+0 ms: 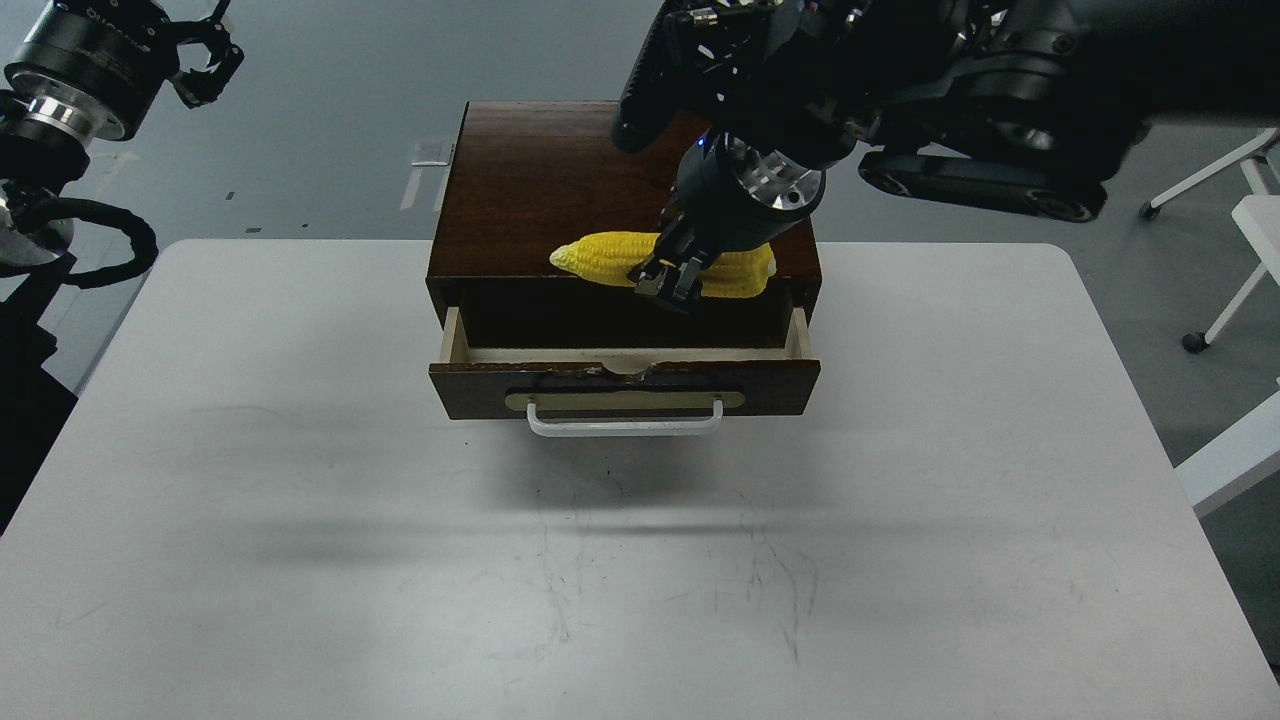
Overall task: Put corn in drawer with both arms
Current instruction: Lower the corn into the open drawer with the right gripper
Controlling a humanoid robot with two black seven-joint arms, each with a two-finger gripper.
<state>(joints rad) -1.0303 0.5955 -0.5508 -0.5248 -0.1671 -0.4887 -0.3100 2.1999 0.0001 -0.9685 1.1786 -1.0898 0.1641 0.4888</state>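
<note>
The dark brown wooden box [560, 180] stands at the table's far middle. Its drawer [625, 385], with a white bar handle [625, 422], is pulled partly out. My right gripper [672, 283] is shut on the yellow corn [600, 257] around its middle. It holds the corn crosswise over the box's front edge, just behind the drawer opening, tapered end to the left. My left gripper [205, 50] hangs at the far upper left, away from the box, its claw fingers spread and empty.
The white table [300, 560] is scuffed in front of the drawer. The right arm's bulk [950, 90] hangs over the box's back right. Chair legs with casters [1215, 320] stand on the floor at the right.
</note>
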